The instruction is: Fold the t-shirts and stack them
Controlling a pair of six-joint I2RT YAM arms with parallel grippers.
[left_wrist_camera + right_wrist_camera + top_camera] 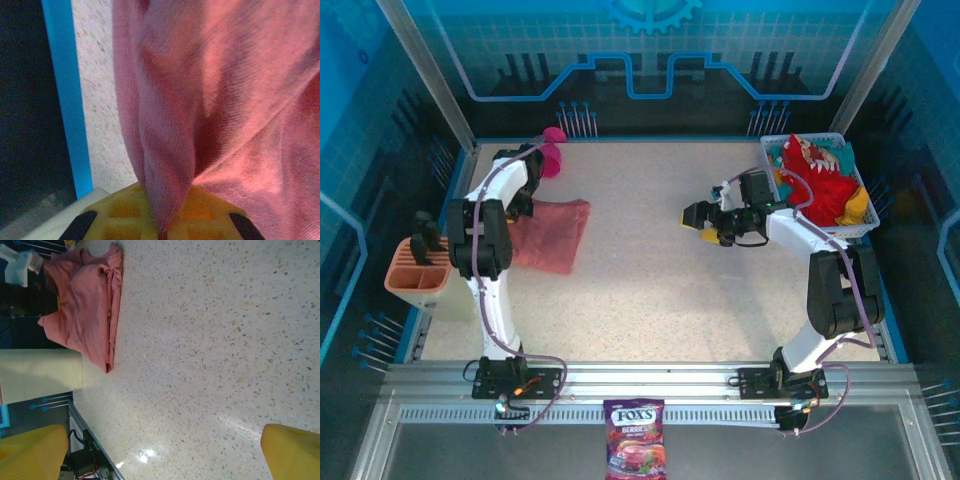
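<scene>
Where the top view looks down on the table [650, 290], the pink tee [552, 235] lies rumpled near the table's left edge. The left claw [523, 208] is at the tee's left side, pressed together on a fold of it. The right claw [699, 219] hangs over the table's right half, well apart from that tee, its fingers spread with nothing between them. At the table's far right corner a white basket [868, 228] holds the red tee [817, 190] among other bright cloth. A magenta goblet [553, 150] sits at the far left corner, an orange bin [416, 280] is just off the left edge, and a snack packet [634, 445] lies beyond the near edge. From the left wrist, the pink tee [225, 100] shows in deep folds, gathered to a pinch at the left claw [162, 234]. Beside it the speckled table [100, 100] meets a blue strip [67, 100]. From the right wrist, two yellow fingers [30, 452] stand wide apart above bare table [225, 340]. The pink tee [85, 310] lies bunched toward the table's edge.
</scene>
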